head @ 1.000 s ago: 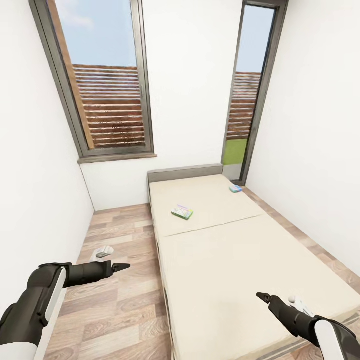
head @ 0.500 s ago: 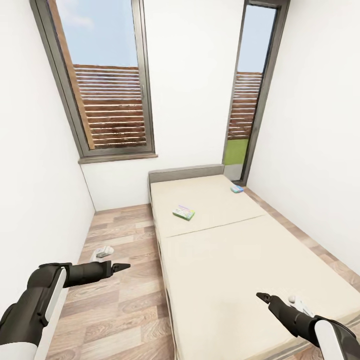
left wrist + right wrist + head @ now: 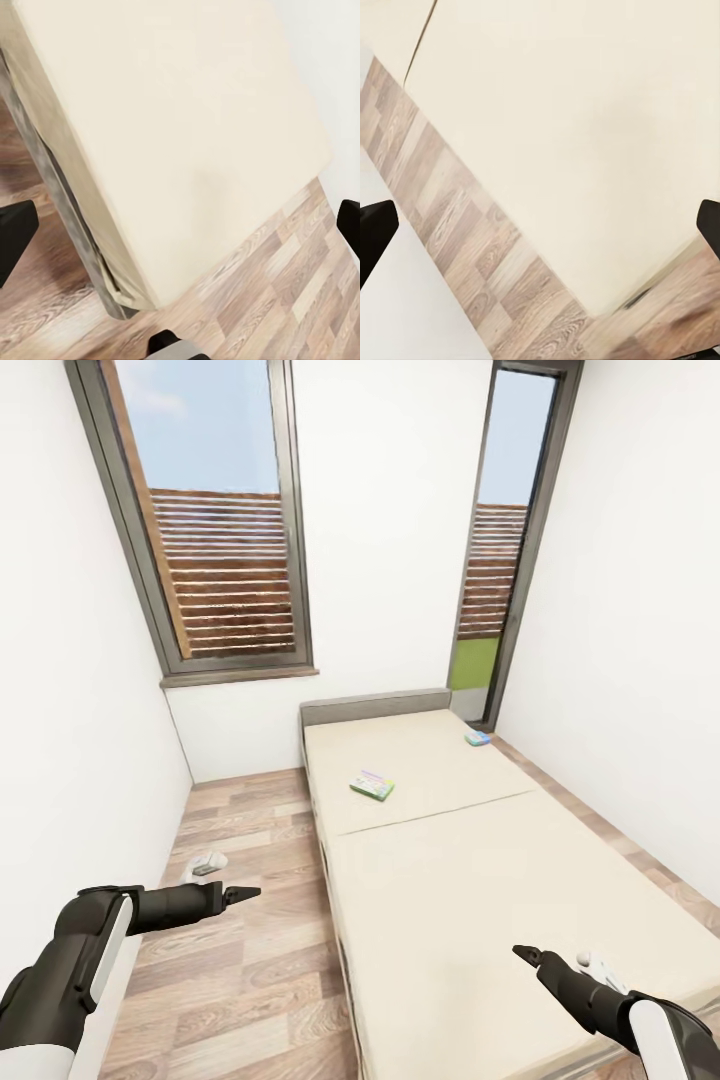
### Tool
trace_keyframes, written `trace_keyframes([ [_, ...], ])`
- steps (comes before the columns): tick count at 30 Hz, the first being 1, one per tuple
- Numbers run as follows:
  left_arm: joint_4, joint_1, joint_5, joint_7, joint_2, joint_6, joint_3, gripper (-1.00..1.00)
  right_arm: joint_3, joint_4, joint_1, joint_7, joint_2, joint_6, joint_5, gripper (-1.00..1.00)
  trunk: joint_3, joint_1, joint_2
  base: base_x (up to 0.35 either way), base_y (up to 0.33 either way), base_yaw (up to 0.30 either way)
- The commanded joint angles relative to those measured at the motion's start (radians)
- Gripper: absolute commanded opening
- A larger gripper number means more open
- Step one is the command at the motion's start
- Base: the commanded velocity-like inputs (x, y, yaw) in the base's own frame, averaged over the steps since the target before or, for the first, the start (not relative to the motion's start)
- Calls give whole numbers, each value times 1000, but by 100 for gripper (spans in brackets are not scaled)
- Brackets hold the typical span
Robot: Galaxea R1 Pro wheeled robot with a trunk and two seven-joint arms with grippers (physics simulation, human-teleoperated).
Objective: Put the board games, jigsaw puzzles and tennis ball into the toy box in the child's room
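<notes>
A beige two-part bed (image 3: 470,880) with a low grey headboard (image 3: 375,707) is seen running from the near right of the room to the far wall. Two board games are found on its far mattress section: a green and white box (image 3: 372,786) lies near the section's left middle, and a smaller blue box (image 3: 478,738) lies at the far right edge, close to the tall door window (image 3: 500,550).

The left end effector (image 3: 240,894) is held over the wooden floor (image 3: 250,960), to the left of the bed; the green and white box lies well beyond it, farther away and to the right. The right end effector (image 3: 524,954) is held over the near part of the mattress, with both boxes well apart from it toward the far end. In the wrist views the fingers of each end effector are seen at opposite edges of the picture, so both are spread wide, and nothing is held between them.

A small grey and white part of the robot's own left arm is seen just beyond the left end effector.
</notes>
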Motion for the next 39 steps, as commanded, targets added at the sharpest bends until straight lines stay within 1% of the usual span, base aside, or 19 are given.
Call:
trace_keyframes([
  [1,0,-1,-1,-4,0,7,1,100,-2,-1,-1,1,0,5,0,100,-2,1,-2,1,187,0],
  [7,0,-1,-1,-4,0,7,1,100,-2,-1,-1,1,0,5,0,100,-2,1,-2,0,101,0],
  [29,0,-1,-1,-4,0,7,1,100,0,-1,-1,2,1,5,2,100,-2,1,-2,6,40,0],
  [39,0,-1,-1,-4,0,7,2,100,0,-1,-1,2,2,5,3,100,-2,1,-2,3,180,0],
])
